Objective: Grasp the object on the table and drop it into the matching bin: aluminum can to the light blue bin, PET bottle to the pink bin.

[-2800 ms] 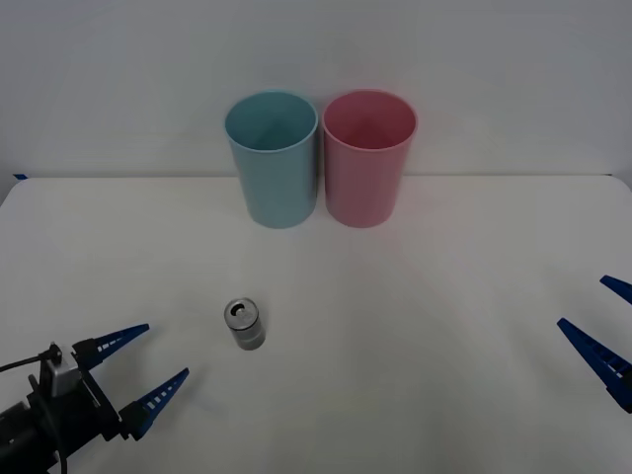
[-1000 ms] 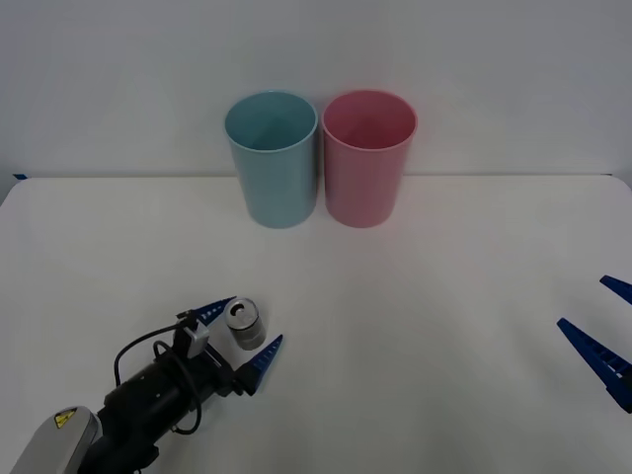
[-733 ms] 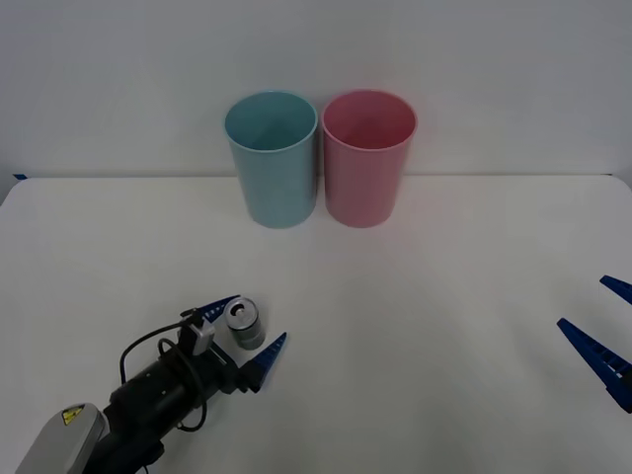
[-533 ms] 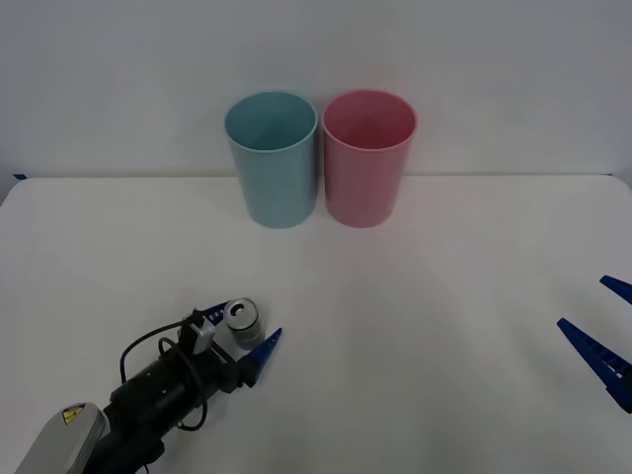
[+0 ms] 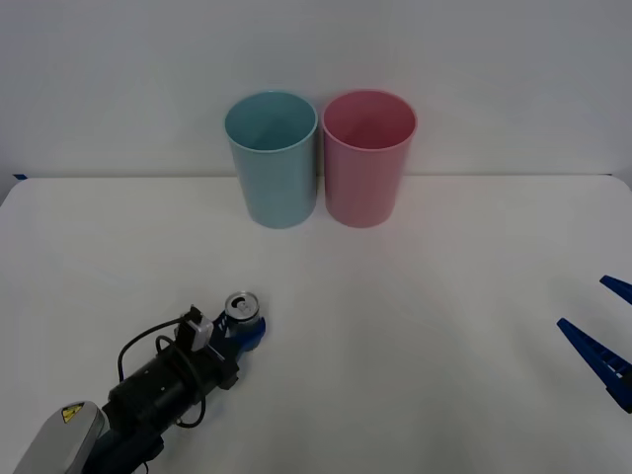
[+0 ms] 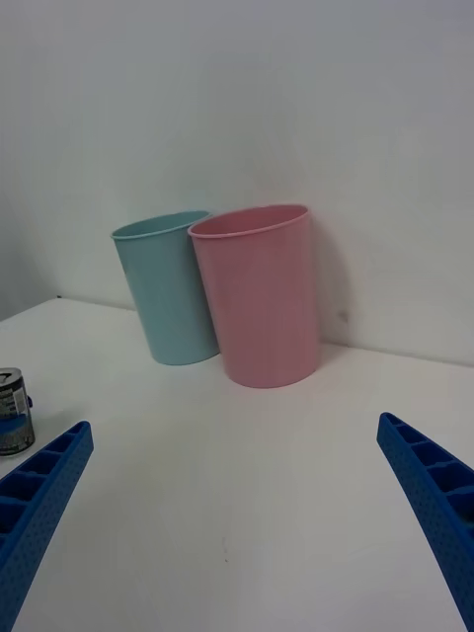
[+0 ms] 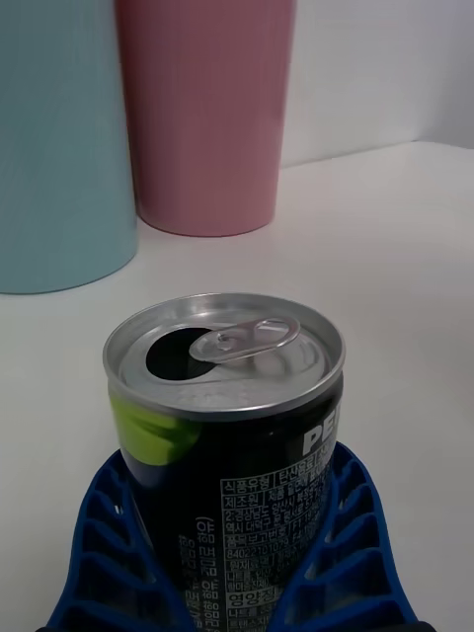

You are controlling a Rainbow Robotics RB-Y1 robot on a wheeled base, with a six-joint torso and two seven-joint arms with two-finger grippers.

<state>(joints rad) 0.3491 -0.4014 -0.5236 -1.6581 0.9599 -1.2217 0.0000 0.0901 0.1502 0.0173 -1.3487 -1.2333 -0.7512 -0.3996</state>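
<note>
Left gripper fingers now closed around the aluminum can.

The aluminum can carries printed text on its dark side wall. Large white letters begin "PE"; the rest of the word is out of sight around the curve. Below them stand several lines of small white Korean print, too small to read. The left arm's grey housing bears a yellow triangular warning sign; its symbol cannot be made out.
</note>
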